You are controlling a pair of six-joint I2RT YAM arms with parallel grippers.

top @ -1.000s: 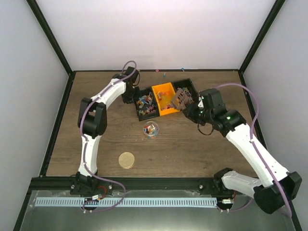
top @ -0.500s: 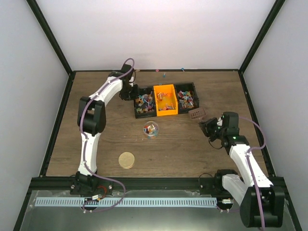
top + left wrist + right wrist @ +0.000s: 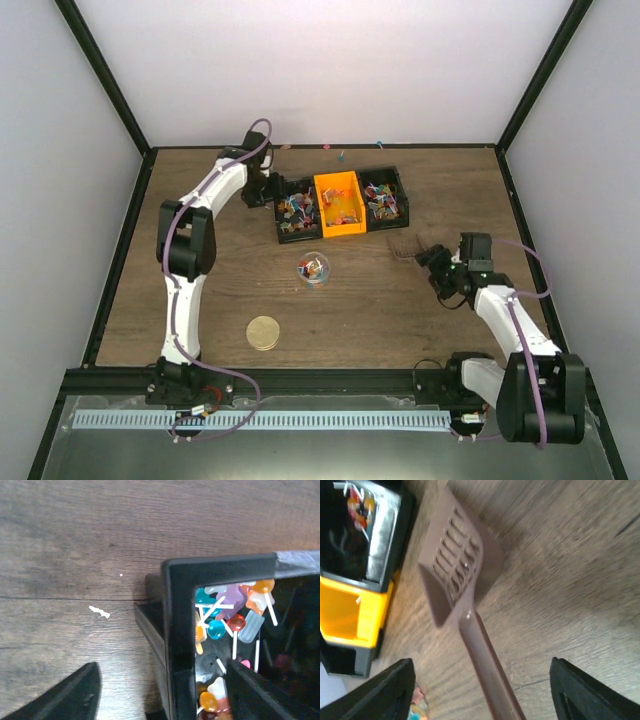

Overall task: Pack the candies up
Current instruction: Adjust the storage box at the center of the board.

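Wood-grain tabletop under white walls: both pincers spread, candies in the bins.
Candies fill the black bins left and right of the orange bin, some lie inside it, and more sit in a clear cup in front of it. The left gripper stands spread, straddling the left black bin's outer corner. The right gripper, right-front of the orange bin, gapes around a brown slotted scoop's handle, touching neither finger.

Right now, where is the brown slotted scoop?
In the top view the scoop is tilted over the table, right of centre, just on the near side of the black tray's right end, its handle pointing toward the right gripper.
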